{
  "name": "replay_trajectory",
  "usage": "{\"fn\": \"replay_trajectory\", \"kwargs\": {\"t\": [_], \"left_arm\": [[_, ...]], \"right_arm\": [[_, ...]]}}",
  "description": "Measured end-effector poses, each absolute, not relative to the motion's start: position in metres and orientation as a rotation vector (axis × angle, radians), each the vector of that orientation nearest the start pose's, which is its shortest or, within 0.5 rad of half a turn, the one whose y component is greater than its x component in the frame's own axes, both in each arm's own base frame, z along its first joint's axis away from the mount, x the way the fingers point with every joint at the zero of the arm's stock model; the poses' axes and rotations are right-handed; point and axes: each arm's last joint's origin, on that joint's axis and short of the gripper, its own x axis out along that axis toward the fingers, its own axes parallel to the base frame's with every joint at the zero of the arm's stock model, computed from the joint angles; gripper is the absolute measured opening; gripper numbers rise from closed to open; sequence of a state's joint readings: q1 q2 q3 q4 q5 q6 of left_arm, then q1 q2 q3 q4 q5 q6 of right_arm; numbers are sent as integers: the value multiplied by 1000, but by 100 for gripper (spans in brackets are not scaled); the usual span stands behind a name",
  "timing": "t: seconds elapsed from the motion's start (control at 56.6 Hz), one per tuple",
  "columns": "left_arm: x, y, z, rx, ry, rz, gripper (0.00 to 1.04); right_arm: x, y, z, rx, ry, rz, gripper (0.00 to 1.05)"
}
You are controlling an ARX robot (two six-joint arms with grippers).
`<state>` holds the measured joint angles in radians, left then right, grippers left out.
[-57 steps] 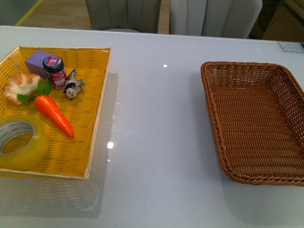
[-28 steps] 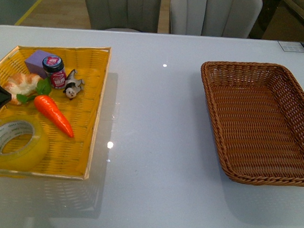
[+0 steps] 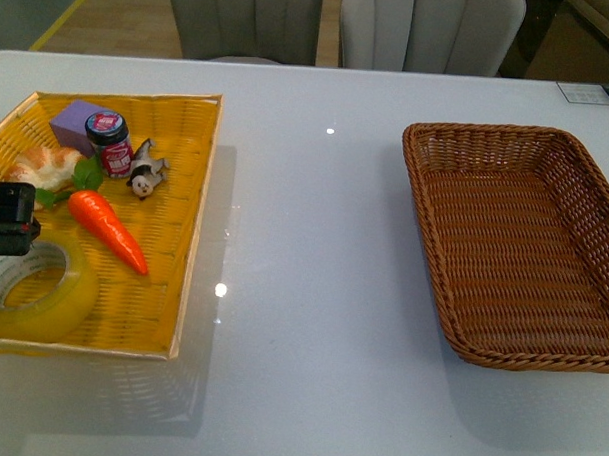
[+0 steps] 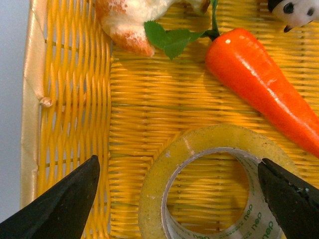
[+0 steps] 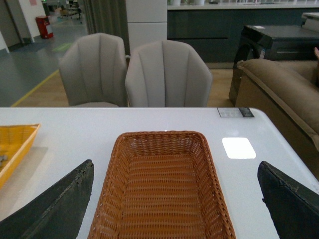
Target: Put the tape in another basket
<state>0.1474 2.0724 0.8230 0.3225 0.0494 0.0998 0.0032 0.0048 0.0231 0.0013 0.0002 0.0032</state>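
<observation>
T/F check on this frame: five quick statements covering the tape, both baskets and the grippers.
1. The tape lies in the yellow tray. True.
2. The brown basket holds the carrot. False: nothing shows in it; the carrot lies in the yellow tray.
3. The left gripper is shut on the tape. False: its jaws are spread wide over the roll.
4. The right gripper is open, looking at the brown basket. True.
5. The jar stands beside the purple block. True.
</observation>
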Motion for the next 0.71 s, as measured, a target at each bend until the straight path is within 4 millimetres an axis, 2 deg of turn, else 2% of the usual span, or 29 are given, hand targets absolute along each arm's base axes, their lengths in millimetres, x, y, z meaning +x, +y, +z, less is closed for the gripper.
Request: {"fn": "replay_trajectory", "kwargs": {"t": [0.212,0.424,0.707], "left_arm": [[344,49,33,3,955,55,96],[344,47,29,2,960,49,96],[338,52,11,-2,1031,70,96]], "right_arm": [[97,0,171,3,-19,3,96],[97,0,171,3,-20,3,96],[97,0,171,3,-19,3,96]]}}
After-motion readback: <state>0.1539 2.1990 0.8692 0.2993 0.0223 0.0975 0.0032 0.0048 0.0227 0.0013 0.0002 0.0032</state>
